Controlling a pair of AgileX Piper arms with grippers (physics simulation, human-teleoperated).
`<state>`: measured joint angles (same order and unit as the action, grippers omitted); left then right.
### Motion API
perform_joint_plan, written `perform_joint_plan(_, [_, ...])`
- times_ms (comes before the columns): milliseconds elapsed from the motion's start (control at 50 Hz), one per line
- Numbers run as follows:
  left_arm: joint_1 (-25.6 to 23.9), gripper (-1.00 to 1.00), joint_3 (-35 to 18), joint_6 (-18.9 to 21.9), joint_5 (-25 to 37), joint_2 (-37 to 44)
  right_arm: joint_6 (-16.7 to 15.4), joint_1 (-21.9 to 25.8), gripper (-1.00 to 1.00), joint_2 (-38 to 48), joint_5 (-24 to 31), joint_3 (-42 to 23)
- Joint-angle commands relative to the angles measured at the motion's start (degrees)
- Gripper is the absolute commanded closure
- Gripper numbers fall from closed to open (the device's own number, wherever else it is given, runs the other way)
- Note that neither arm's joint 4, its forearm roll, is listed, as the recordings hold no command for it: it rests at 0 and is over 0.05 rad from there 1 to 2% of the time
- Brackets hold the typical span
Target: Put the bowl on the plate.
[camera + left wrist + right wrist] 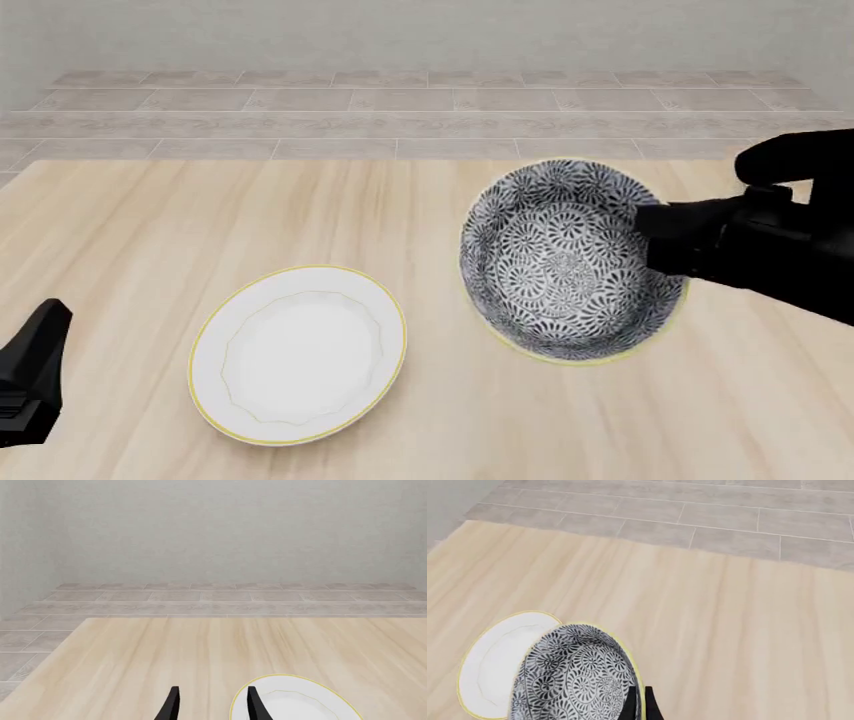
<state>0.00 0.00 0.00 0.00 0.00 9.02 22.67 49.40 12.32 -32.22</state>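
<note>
The right gripper is clamped on the bowl rim, holding it tilted. The plate lies bare, well to the gripper's left; carrying and setting down remain. The left gripper idles with its fingers spread.

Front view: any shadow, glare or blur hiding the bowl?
Front view: sharp, flat light, no glare; the right gripper covers part of the bowl. Right wrist view: bowl cropped at the frame edge. Left wrist view: only the plate.

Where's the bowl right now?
In the front view, the bowl is right of centre, tilted, gripped at its rim by the right gripper, right of the plate.
</note>
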Motion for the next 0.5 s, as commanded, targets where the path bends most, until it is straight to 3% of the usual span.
perform_joint_plan(20, [0.0, -1.0, 0.0, 0.0, 0.0, 0.0, 0.86, 1.07, 1.0, 1.38, 0.29, -4.43])
perform_joint_plan(500, [0.0, -1.0, 0.0, 0.0, 0.0, 0.0, 4.0, 7.71, 1.0, 11.93, -6.83, -8.34])
